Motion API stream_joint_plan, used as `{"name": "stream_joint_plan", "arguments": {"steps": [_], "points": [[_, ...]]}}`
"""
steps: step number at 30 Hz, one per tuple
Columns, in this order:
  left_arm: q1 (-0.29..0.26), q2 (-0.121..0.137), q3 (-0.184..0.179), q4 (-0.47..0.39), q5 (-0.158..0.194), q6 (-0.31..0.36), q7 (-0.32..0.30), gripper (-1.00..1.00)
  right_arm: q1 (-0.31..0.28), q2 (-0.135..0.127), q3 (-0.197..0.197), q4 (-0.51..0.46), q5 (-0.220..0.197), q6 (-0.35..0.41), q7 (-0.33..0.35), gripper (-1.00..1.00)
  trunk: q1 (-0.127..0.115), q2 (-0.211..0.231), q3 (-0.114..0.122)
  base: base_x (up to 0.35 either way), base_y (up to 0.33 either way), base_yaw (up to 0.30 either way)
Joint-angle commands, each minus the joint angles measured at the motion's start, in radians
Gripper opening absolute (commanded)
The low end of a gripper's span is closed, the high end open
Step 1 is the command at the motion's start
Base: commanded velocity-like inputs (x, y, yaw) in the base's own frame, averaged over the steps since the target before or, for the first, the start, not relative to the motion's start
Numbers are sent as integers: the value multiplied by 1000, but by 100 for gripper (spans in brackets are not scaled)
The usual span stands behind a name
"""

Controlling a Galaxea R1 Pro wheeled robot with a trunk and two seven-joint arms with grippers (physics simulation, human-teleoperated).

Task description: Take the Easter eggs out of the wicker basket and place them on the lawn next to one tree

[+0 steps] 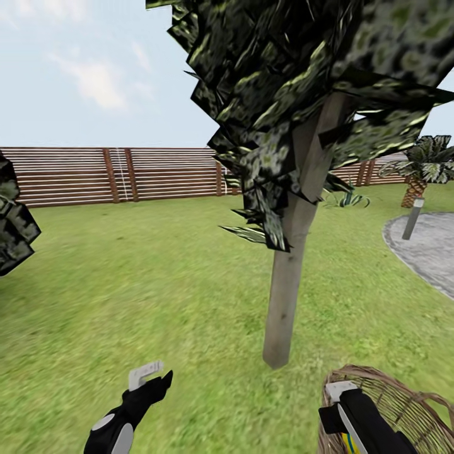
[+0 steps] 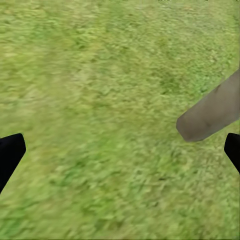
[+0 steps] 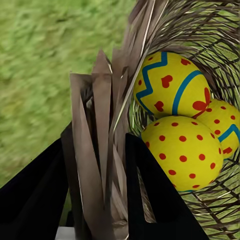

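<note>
On the left of the head view, the left gripper (image 1: 153, 376) is seen low over the lawn (image 1: 145, 284), near the foot of the tree (image 1: 291, 271). Its jaws are held wide apart with nothing between them; in the left wrist view its two dark fingertips (image 2: 10, 155) lie at opposite edges, with bare grass and the grey-brown base of the trunk (image 2: 210, 112) between and beyond them. The trunk rises straight from the grass, and dark leaf cards flecked with pale green spread from it overhead.

To the right of the trunk's foot, nearer and held up off the grass, the wicker basket (image 1: 403, 403) is cut by the lower right corner of the head view. The right gripper (image 1: 343, 403) is set at the basket's near rim. In the right wrist view its black fingers (image 3: 150, 200) are closed against the woven wall (image 3: 102, 150) of the basket, which is clamped between them.

All three Easter eggs (image 3: 182, 150) are seen inside the basket, touching one another: a dotted one nearest the rim, a zigzag-and-flower one beside it, and a third partly hidden behind them.

Farther right, grey paving (image 1: 429, 246) and a palm (image 1: 422, 167) are seen before the slatted fence (image 1: 94, 173).
</note>
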Motion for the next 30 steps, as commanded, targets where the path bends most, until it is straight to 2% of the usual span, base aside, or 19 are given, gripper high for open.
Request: {"name": "stream_joint_plan", "arguments": {"steps": [1,12,16,30], "points": [[0,-1,1,-2,10,6,5,100,-1,-1,2,-1,17,4,5,-100,1,-1,-1,341,0,0],[0,-1,1,-4,11,4,5,100,-1,-1,2,-1,17,4,6,-100,1,-1,-1,341,0,0],[0,-5,2,-6,10,-1,6,100,-1,-1,2,-1,17,5,6,-100,1,-1,-1,66,0,0],[0,-7,2,-3,7,4,8,100,-1,0,2,0,17,4,6,-100,54,-99,-45,0,0,0]]}}
